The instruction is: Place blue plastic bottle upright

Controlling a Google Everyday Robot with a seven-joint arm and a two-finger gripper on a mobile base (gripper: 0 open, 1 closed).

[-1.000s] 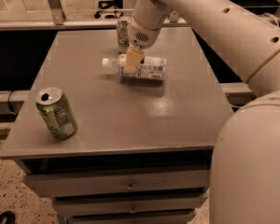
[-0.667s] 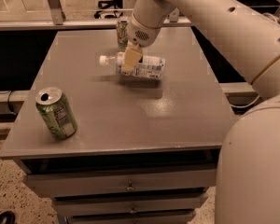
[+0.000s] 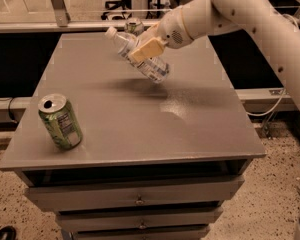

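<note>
Grey table (image 3: 190,124): tool (image 3: 146,48) clamped around tilted blue plastic bottle (image 3: 156,69), held above surface, cap (image 3: 110,32) upper-left.

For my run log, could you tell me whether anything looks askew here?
Only the blue plastic bottle: the gripper holds it tilted over the table's far side, cap pointing up-left. The green can stands upright front-left.

tan gripper (image 3: 146,49) on clear, perhaps blue-labelled bottle (image 3: 156,68)
</note>
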